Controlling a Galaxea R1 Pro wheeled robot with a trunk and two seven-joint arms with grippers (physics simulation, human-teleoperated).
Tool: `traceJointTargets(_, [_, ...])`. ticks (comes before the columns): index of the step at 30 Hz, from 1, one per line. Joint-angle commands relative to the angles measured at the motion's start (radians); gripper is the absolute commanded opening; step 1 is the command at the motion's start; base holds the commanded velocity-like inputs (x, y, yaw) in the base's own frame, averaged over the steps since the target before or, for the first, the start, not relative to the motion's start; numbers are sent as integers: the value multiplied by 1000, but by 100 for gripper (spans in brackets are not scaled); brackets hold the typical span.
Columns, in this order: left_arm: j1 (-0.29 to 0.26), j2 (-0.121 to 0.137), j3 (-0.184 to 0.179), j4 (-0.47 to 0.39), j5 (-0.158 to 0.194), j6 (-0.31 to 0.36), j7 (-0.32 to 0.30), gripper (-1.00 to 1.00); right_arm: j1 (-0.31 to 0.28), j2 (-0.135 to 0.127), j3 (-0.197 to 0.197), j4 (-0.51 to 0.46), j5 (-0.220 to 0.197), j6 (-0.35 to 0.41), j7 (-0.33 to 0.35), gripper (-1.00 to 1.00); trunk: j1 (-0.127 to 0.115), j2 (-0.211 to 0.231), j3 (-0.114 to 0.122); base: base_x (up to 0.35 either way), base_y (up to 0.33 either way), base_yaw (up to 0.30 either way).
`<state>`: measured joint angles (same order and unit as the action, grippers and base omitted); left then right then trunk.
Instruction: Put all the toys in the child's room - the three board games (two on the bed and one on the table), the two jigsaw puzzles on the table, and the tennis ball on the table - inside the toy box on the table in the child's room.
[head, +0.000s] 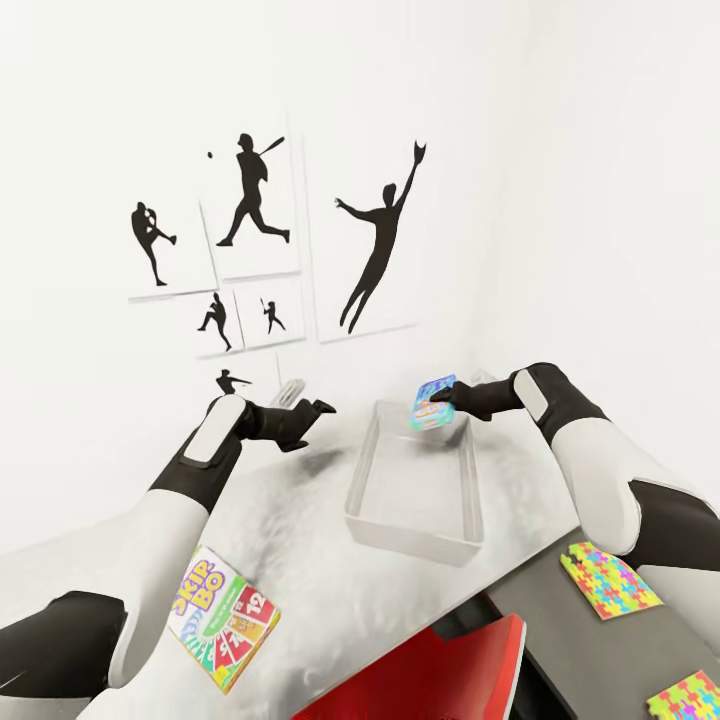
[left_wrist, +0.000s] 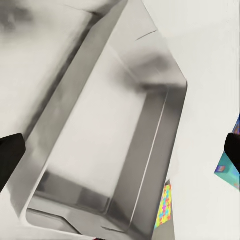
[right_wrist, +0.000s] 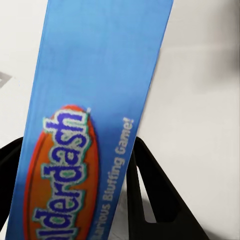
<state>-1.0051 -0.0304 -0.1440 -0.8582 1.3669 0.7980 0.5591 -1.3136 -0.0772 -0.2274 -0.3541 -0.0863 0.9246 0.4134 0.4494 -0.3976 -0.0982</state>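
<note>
Fingers (right_wrist: 150, 200) pinch flat glossy blue Balderdash box (head: 433, 402)

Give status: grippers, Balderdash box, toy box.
Right gripper shut on Balderdash box, above toy box far rim. Left gripper open, beside the box. Skip-Bo game, two jigsaw puzzles on table.

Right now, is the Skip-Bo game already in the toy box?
No. In the head view the Skip-Bo box lies on the table near the left arm, outside the empty toy box.
</note>
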Motion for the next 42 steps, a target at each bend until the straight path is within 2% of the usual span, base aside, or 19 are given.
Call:
traceJointTargets(1, [-7, 1, 0, 1, 10, 0, 10, 100, -1, 0, -4, 0, -9, 7, -3, -100, 1, -2, -4, 0, 0, 0])
traceJointTargets(16, [-75, 9, 3, 68, 7, 19, 6, 100, -6, -2, -5, -1, -10, 9, -1, -100, 1, -2, -29, 0, 0, 0])
traceJointTargets(20, [-93, 23, 3, 85, 5, 24, 6, 100, -10, -4, -7, -1, -11, 9, 1, -100, 1, -2, -35, 0, 0, 0])
traceJointTargets(23, [-115, 46, 3, 105, 6, 28, 5, 100, -14, -4, -9, -2, -13, 9, 3, -100, 1, -2, -40, 0, 0, 0])
traceJointTargets(28, [-143, 67, 3, 133, 7, 31, 3, 100, -19, -2, -10, -4, -15, 9, 5, -100, 1, -2, -48, 0, 0, 0])
traceJointTargets(42, [-189, 88, 3, 153, 8, 34, 2, 100, -26, 0, -10, -5, -16, 6, 10, -100, 1, -2, -71, 0, 0, 0])
